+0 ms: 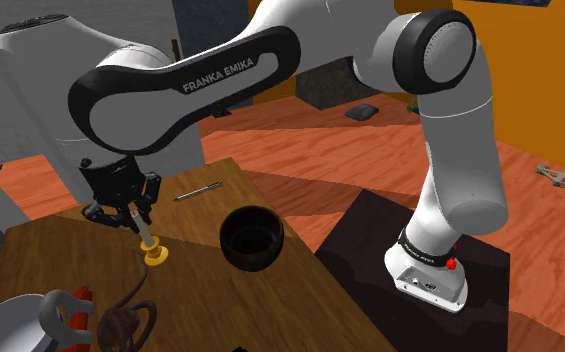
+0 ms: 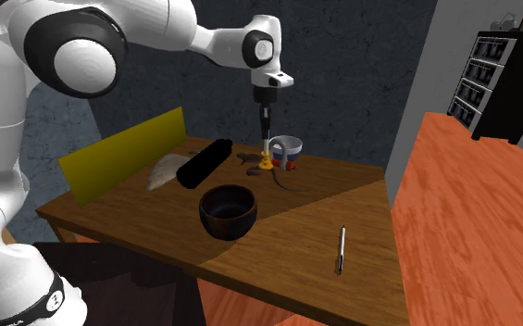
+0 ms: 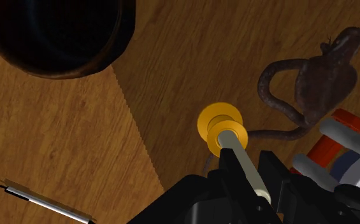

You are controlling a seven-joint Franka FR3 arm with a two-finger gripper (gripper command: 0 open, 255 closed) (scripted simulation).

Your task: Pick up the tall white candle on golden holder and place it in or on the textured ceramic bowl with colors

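A slim white candle [image 1: 145, 235] on a round golden holder [image 1: 155, 256] is at the wooden table's [image 1: 200, 290] middle, leaning slightly in the shoulder view. My black gripper [image 1: 130, 214] is shut on the candle's upper end from above. In the wrist view the candle shaft [image 3: 239, 156] runs between the fingers [image 3: 277, 181] down to the golden holder [image 3: 220, 125]. Whether the holder rests on the wood or hangs just above it, I cannot tell. The dark brown bowl [image 1: 251, 256] stands upright a short way from the candle, toward the shoulder view's right. It holds nothing.
A pen [image 1: 198, 191] lies past the bowl near the table's edge. By the candle are a mug [image 2: 285, 146] with red and blue parts and a brown long-tailed figure [image 3: 318, 76]. A black cylinder [image 2: 204, 162] lies near a yellow panel [image 2: 120, 153] that stands along the table's left edge in the second exterior view.
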